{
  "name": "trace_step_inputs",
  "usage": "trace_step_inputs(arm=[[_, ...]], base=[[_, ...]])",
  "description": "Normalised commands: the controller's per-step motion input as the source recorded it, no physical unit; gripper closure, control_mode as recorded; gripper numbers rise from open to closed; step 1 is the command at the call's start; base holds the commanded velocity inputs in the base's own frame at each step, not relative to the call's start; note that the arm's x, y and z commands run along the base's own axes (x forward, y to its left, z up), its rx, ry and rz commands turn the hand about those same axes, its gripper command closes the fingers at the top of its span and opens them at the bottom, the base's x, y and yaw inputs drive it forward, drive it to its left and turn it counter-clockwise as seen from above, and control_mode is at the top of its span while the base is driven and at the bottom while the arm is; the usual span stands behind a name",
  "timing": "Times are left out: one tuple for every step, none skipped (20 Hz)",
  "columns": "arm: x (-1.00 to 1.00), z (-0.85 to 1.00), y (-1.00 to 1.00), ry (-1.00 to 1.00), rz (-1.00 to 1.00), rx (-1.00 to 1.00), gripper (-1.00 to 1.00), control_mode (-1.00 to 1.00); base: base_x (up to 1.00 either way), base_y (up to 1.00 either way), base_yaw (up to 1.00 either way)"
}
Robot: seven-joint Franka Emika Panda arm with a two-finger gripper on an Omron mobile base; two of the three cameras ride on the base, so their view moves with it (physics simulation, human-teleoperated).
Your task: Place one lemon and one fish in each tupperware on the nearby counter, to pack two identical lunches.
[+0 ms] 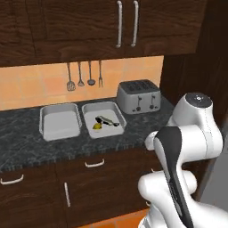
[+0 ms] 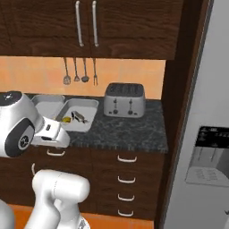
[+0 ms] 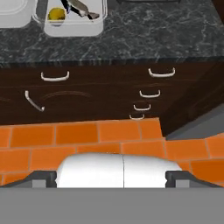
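Nearest, gripper [image 3: 112, 177] spread wide and holding nothing, hanging above orange floor tiles [image 3: 87, 140] in front of the dark wood drawers [image 3: 96, 94] with silver handles. Beyond the drawer fronts, black-grey marbled desk [image 1: 26, 142], running along the wall. On it, two light-grey tupperware trays side by side, nearly touching: the left tupperware [image 1: 59, 121] bare inside, the right tupperware [image 1: 103, 118] carrying one lemon [image 1: 97, 126] and one fish [image 1: 106, 120], the yellow fruit just beside the fish's left end, the fish lying slantwise across the tray floor. Same pair seen from the hand view at the top edge. To the right of the filled tray, near but apart, a steel four-slot toaster [image 1: 139, 96], standing against the back of the desk. Nothing lying between the trays and the desk's front edge. Behind, an orange tiled wall [image 1: 35, 84] with four hanging utensils [image 1: 84, 75] above the trays. Higher up, dark wood wall cupboards [image 1: 89, 26] with two long upright silver handles. At the far right, a tall dark wood panel [image 2: 179, 112], then a grey fridge front [image 2: 214, 134] with a dispenser panel.
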Motion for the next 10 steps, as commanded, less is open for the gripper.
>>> trace_step_inputs(arm=[[0.00, 0.00, 0.00, 0.00, 0.00, 0.00, -1.00, 1.00], [0.00, 0.00, 0.00, 0.00, 0.00, 0.00, -1.00, 1.00], [0.00, 0.00, 0.00, 0.00, 0.00, 0.00, -1.00, 1.00], [0.00, 0.00, 0.00, 0.00, 0.00, 0.00, -1.00, 1.00], [0.00, 0.00, 0.00, 0.00, 0.00, 0.00, -1.00, 1.00], [0.00, 0.00, 0.00, 0.00, 0.00, 0.00, -1.00, 1.00], [0.00, 0.00, 0.00, 0.00, 0.00, 0.00, -1.00, 1.00], [0.00, 0.00, 0.00, 0.00, 0.00, 0.00, -1.00, 1.00], [0.00, 0.00, 0.00, 0.00, 0.00, 0.00, -1.00, 1.00], [0.00, 0.00, 0.00, 0.00, 0.00, 0.00, -1.00, 1.00]], base=[[-0.11, -1.00, -0.11], [0.00, -1.00, -0.09], [0.00, -1.00, -0.06], [0.00, -1.00, -0.02], [0.00, -1.00, 0.00], [0.00, -1.00, 0.00], [0.00, -1.00, 0.00], [0.00, -1.00, 0.00], [0.00, -1.00, 0.00], [0.00, -1.00, 0.00]])
